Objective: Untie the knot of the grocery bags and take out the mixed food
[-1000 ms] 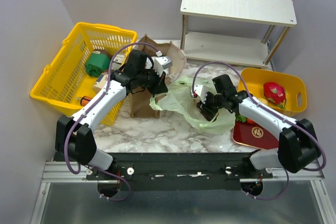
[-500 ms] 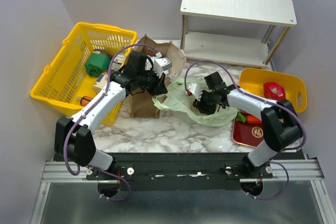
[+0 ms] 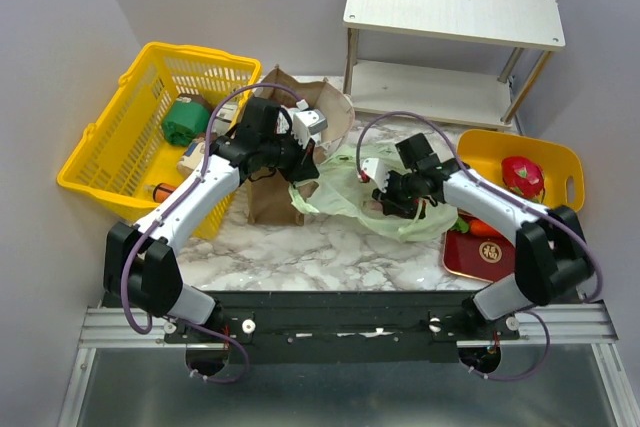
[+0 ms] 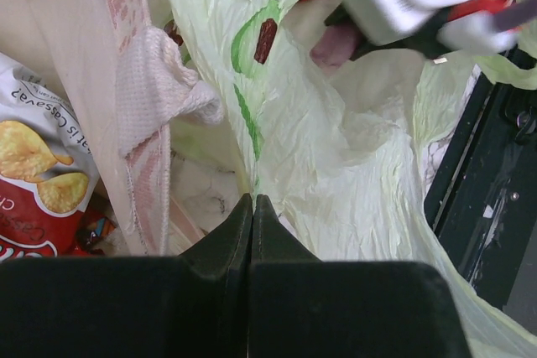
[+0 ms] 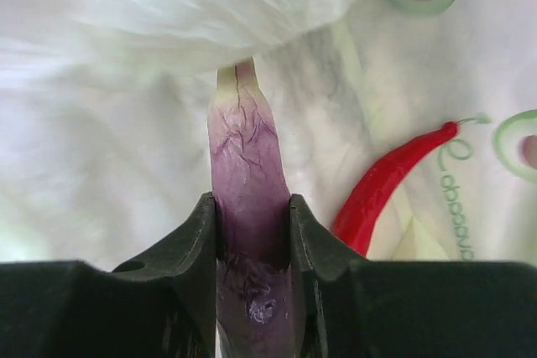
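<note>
Eggplant removal from the untied plastic bag point(image 3: 345, 195): step in hand.
Right gripper point(image 5: 252, 207) is clamped on the purple, pale-tipped eggplant point(image 5: 246, 157), which lies inside the pale green bag at table centre, with the red chili point(image 5: 390, 178) just beside it. Advise a slow, straight lift clear of the film. Farther off, the left gripper point(image 4: 252, 207), jaws together, pinches the bag's rim.

Two bags: one pale green plastic bag point(image 3: 345, 192), one brown paper bag point(image 3: 268, 205). One yellow mesh basket point(image 3: 120, 137), one orange bin point(image 3: 490, 160), one red tray point(image 3: 478, 255), one two-tier shelf point(image 3: 450, 12). One dragon fruit point(image 3: 522, 175), one eggplant point(image 5: 250, 186), one red chili point(image 5: 386, 180), one carrot point(image 3: 482, 229), one green can point(image 3: 185, 122). One chip packet point(image 4: 33, 165), perhaps a second beneath it.
</note>
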Robot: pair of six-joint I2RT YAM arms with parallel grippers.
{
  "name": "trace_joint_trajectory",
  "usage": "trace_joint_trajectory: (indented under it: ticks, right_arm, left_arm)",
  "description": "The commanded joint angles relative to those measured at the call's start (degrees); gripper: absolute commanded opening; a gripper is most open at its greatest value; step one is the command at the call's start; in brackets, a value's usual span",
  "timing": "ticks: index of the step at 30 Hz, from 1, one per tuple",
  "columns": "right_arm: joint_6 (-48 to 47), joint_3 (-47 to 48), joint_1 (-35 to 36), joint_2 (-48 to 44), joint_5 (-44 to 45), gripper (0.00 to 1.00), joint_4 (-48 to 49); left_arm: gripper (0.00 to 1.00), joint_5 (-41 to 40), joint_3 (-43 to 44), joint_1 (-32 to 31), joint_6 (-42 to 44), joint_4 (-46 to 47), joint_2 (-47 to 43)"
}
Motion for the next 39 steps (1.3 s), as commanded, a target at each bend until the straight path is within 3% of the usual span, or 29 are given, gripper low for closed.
trace_joint_trajectory:
  ticks: [1, 5, 13, 18, 23, 28, 31, 33, 35, 37, 39]
  right_arm:
    - [3.02, 3.51, -0.08, -8.94, -8.17, 0.09, -7.35]
    - [3.20, 3.08, 0.00, -15.11, -13.36, 0.08, -9.73]
    - [9.60, 7.56, -0.70, -22.23, -13.46, 0.00, -9.66]
    - [21.74, 7.73, -2.35, -23.82, 2.71, 0.00, -3.22]
    - [25.26, 19.41, -9.49, -21.45, -17.63, 0.01, -9.37]
    - [26.32, 31.62, -9.49, -17.40, -22.34, 0.00, -14.48]
    - [21.41, 34.89, -9.49, -18.54, -17.26, 0.00, -17.28]
    - [15.80, 32.98, -10.01, -20.82, -6.64, 0.00, -20.78]
    - [6.79, 27.63, -11.94, -23.54, -1.44, 0.00, -22.73]
    - [-1.50, 15.25, -14.23, -28.98, 2.60, 0.00, -24.24]
    - [-6.01, 6.38, -19.38, -35.64, 6.50, 0.00, -18.83]
  left_arm:
    - [0.06, -0.21, 1.37, -0.10, 1.08, -0.17, 0.94]
    - [0.06, -0.56, 1.46, -0.10, 2.49, 0.10, 1.11]
    - [0.06, 0.23, 1.73, -0.10, 0.91, 0.80, -1.08]
    - [0.07, 0.58, 0.23, -0.10, -0.23, 0.54, -5.56]
    - [0.08, 2.60, -1.70, -0.28, 0.82, -0.78, -10.49]
    - [0.09, 2.69, -4.42, -1.15, 1.35, 0.01, -12.33]
    - [0.12, 2.08, -6.09, -1.60, 1.26, 0.80, -13.21]
    - [0.15, 1.72, -6.28, -1.60, 1.34, 0.19, -13.48]
    - [0.18, 1.11, -4.18, -2.03, 4.58, -3.49, -12.78]
    - [0.23, 1.02, -1.28, -3.17, 9.75, -11.79, -10.33]
    - [0.25, -2.38, 3.55, -5.46, 17.12, -17.89, -8.13]
